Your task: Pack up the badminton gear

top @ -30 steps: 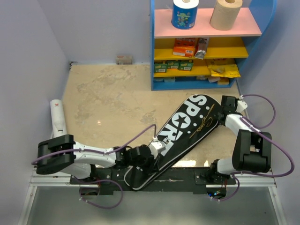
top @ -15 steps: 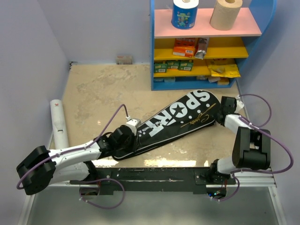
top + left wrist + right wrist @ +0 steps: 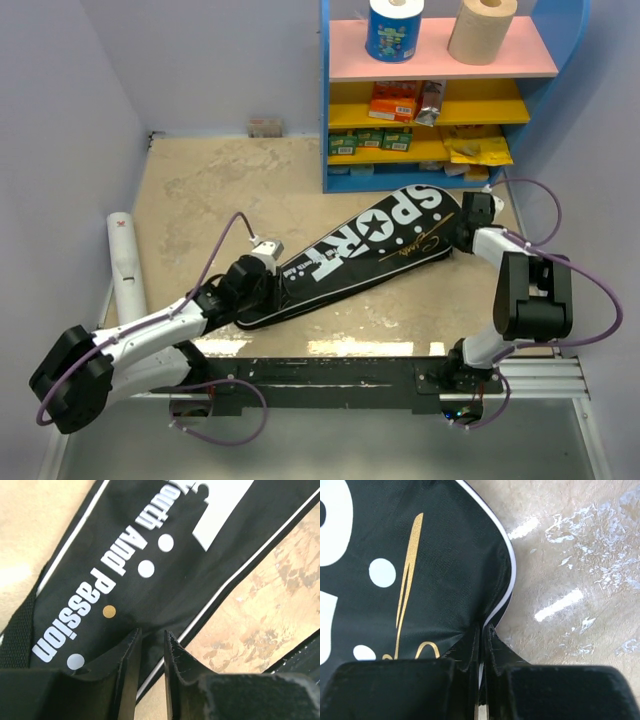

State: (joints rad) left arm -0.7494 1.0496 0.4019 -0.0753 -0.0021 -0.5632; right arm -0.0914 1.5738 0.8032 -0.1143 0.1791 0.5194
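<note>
The top view alone shows one long white tube (image 3: pixel 125 262) at the table (image 3: pixel 220 190) left edge and one black "SPORT" cover (image 3: pixel 365 250) lying mid-table, while the wrist views show the left gripper (image 3: pixel 151 642) astride its narrow end, jaws slightly apart, grip undeterminable, and the right gripper (image 3: pixel 481 630) clamped on its wide rim.

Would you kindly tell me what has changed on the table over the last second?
The left gripper dragged the narrow end of the black cover leftward and away from the robot, turning it more crosswise. The right gripper, pinching the wide end, moved slightly farther back. Its grip, the white tube and the shelf stayed.
</note>
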